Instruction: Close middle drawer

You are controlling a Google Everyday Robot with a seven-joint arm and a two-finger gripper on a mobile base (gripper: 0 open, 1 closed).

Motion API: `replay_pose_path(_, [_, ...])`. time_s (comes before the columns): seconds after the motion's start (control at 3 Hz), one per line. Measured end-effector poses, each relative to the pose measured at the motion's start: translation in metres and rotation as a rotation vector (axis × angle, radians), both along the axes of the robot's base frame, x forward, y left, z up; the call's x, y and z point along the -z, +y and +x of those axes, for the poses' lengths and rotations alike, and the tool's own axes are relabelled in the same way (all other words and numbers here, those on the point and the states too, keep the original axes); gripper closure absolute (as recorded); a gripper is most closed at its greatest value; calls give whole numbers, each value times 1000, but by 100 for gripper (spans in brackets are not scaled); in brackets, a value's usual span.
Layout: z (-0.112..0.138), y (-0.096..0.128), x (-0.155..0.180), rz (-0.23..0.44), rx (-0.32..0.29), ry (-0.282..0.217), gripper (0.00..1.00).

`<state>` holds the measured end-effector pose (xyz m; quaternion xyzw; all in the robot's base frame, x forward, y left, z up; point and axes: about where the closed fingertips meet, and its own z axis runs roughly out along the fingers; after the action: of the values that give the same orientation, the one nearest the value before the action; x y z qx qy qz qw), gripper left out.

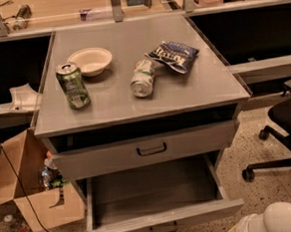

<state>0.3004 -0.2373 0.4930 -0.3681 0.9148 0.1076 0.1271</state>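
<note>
At the lower right corner, a rounded white robot casing (275, 221) edges into the camera view. The gripper itself is out of sight, so whether it is apart or together cannot be told. Nearest the camera, the middle drawer (156, 192) stands pulled far out of the grey cabinet, its inside bare and its bar handle (163, 230) untouched. By this showing the closing has not begun, and the whole push is left to do. Above it, the taller-fronted top drawer (187, 144) sits slightly out. On the cabinet top (208, 83) are an upright green can (73, 85), a tipped can (143, 78), a chip bag (173, 56) and a bowl (90, 60).
</note>
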Motion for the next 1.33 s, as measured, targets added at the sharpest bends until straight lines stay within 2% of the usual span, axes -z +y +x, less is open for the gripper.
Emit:
replay_pose_path(0.67, [27,31,66,35,-2,29,100])
replay_pose_path(1.0, [28,32,67,36,-1,30,100])
replay_pose_path(1.33, [43,39,88,56,47,35,100])
